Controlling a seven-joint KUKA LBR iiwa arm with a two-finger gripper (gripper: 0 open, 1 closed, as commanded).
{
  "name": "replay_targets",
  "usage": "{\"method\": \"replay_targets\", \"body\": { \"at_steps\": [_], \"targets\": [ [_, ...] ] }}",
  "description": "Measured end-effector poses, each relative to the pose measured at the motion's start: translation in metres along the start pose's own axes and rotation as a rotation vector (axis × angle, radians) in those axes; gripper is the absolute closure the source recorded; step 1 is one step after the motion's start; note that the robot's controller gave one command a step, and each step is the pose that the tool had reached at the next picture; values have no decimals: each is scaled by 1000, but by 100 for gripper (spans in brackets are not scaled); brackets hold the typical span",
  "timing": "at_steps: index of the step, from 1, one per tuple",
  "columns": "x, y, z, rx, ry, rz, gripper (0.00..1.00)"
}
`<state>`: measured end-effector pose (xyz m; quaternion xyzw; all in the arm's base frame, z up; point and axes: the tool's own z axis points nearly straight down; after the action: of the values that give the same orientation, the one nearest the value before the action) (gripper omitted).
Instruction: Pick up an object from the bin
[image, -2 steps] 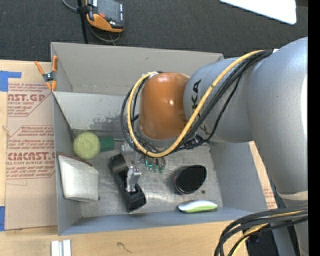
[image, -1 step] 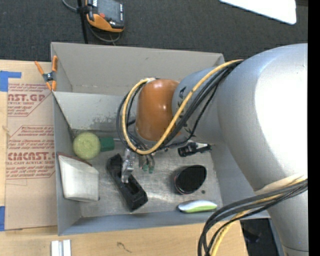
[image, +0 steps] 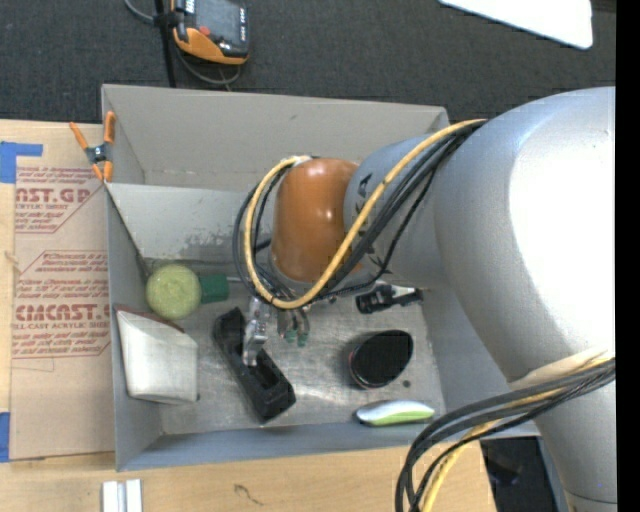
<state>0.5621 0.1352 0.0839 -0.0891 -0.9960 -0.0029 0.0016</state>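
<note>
Dark ground lay beyond the far wall of the grey metal bin (image: 300, 125), and small loose things were scattered over its speckled bottom. The arm (image: 520, 240) came in from the right, its orange cover (image: 310, 225) looped with black and yellow cables, and its jaws hung over the middle of the bin. Whether the jaws were wide or narrow could not be told. Right below them lay a long black stapler-like tool (image: 255, 370), running slantwise from the middle toward the near wall. The jaws stood at its far end, and contact could not be judged. To the left sat a yellow-green ball (image: 174, 290) with a green stub (image: 213, 289) just beside it, and nearer, a white block (image: 155, 358) in the left corner. Right of the jaws lay a black oval thing (image: 380, 358), with a small black pen-like piece (image: 385, 297) farther back. A white and green oblong (image: 395, 412) lay by the near wall.
</note>
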Motion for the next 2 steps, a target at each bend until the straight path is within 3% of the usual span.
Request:
{"method": "replay_targets", "body": {
  "at_steps": [1,2],
  "targets": [
    [5,6,-125,4,-6,-1,100],
    [6,6,-122,6,0,0,100]
  ]
}}
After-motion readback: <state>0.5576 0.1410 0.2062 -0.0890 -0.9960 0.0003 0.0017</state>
